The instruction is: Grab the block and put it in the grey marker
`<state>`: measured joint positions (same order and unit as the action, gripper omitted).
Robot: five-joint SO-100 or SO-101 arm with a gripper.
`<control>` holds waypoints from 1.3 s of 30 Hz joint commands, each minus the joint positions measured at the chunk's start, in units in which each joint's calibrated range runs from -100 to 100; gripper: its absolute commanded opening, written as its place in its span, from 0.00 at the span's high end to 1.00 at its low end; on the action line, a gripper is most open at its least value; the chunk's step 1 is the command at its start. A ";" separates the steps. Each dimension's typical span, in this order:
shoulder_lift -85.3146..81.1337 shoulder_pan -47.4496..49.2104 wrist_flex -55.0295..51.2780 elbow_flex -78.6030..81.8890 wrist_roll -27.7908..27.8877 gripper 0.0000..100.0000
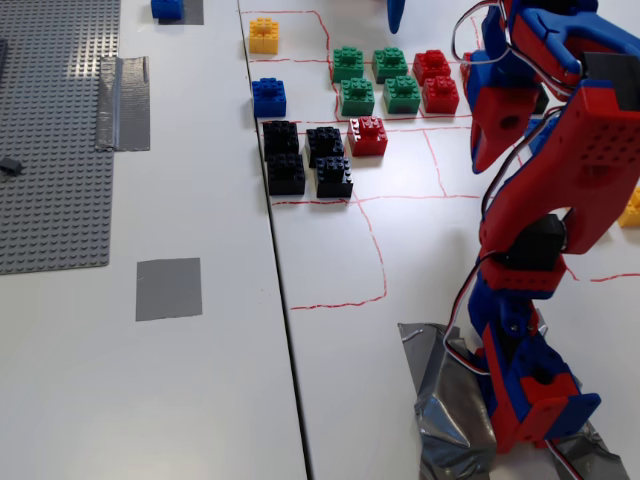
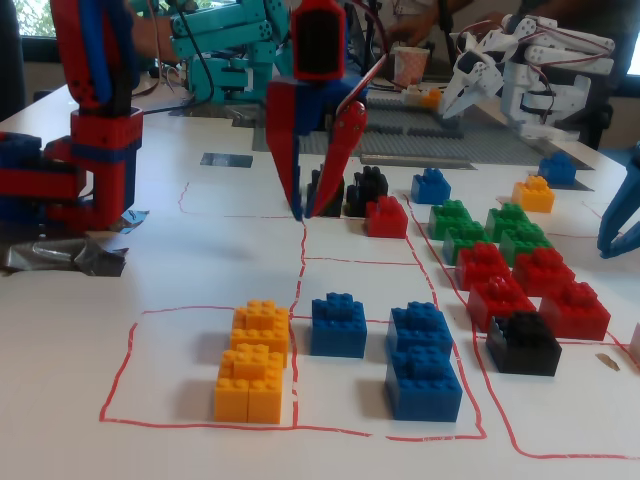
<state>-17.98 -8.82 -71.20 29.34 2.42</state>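
My red and blue gripper (image 2: 316, 203) is closed and empty. It points down just above the table, in front of the black bricks (image 2: 350, 190) in a fixed view, and it shows at the right in the other (image 1: 503, 160). One blue brick (image 1: 269, 97) stands alone beside the black bricks (image 1: 305, 158), also seen further back (image 2: 431, 185). Three more blue bricks (image 2: 338, 325) stand in a red-lined box in the foreground. The grey marker (image 1: 168, 288) is a flat tape square with nothing on it, far left of the gripper; it shows small and distant (image 2: 228, 160).
A second grey square holds another blue brick (image 1: 167, 8). Green (image 1: 375, 80), red (image 1: 435, 82) and yellow (image 1: 264, 35) bricks stand in rows. A grey studded baseplate (image 1: 55, 130) and a tape strip (image 1: 125, 102) lie at the left. A blue gripper of another arm (image 2: 620, 215) hangs at the right.
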 commanded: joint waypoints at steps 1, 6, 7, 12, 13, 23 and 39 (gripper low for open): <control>-2.98 -3.45 -3.41 -7.27 1.56 1.00; -6.11 -9.24 -5.68 -9.72 8.35 1.00; -6.19 -10.61 -6.00 -10.17 9.52 1.00; -5.70 -16.60 -7.63 -10.99 14.55 0.98; -5.20 -17.09 -8.19 -11.08 15.78 0.96; 1.48 -20.72 -6.57 -15.80 18.36 0.80; 11.63 -20.62 -5.11 -23.80 16.70 0.74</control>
<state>-4.88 -28.94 -77.18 11.08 19.90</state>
